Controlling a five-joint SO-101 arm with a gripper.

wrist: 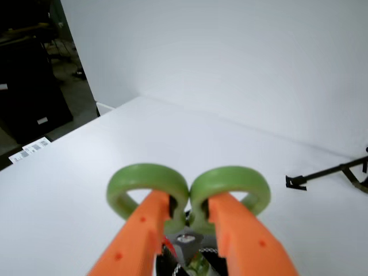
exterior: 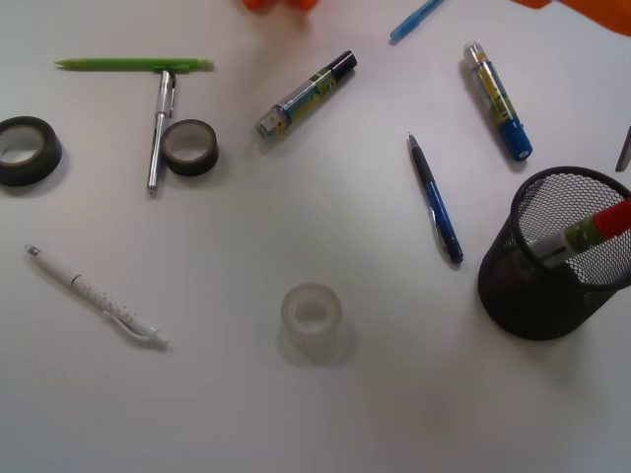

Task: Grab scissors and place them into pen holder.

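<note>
Scissors [wrist: 188,195] sit clamped in the orange tool [wrist: 187,230], seen in the wrist view: the two light green loop handles stand side by side and touching, with one orange finger [wrist: 141,233] pressed against the left loop and the other against the right. Below the handles the pivot and something red show between the fingers, blurred. In the front view a bit of the scissors' grey blades shows at the right edge, above the pen holder; only orange bits of the arm show at the top edge. The pen holder [exterior: 552,286], a black mesh cup, stands at the right of the white counter [exterior: 296,424] with a red-and-green marker [exterior: 592,232] leaning inside it. Just left of it lies a blue pen [exterior: 436,200]. A clear tape roll [exterior: 313,317] sits near the middle, and a white pen [exterior: 94,295] lies well to the left.
</note>
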